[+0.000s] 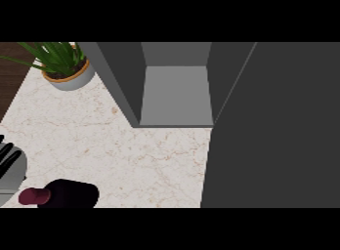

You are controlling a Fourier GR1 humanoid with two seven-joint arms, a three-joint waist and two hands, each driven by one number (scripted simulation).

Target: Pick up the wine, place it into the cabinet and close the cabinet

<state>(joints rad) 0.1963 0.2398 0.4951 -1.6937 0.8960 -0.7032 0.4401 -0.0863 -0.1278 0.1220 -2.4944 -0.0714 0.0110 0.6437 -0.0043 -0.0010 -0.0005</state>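
While every item sits on or beside the pale marbled counter (130, 146), the stock reads as follows.

1. Wine bottle (72, 194), count 1. Dark body, maroon cap (34, 196) pointing toward the view's left. It shows at the lower left of the counter, near the front edge. Whether it lies flat or stands seen from above cannot be told.
2. Cabinet (177, 93), count 1. Grey, at the upper middle of the view, its inside open to view with a bare grey floor. The bottle is well apart from it, not inside.
3. Cabinet door (288, 127), count 1. A broad dark grey panel filling the right side of the view, swung open.
4. Potted plant (66, 68), count 1. Green blades in a grey pot with an orange rim, at the upper left corner of the counter, just beside the cabinet's left wall.
5. Left hand (0, 161), count 1. Black fingers straight and spread, pointing up, at the view's left edge on a grey forearm (10, 183). It holds nothing. The bottle's cap is just beside the forearm; contact cannot be told.
6. Right hand, count 0 in view.
7. Dark wooden floor (3, 73), 1 strip, at the far upper left beyond the counter.
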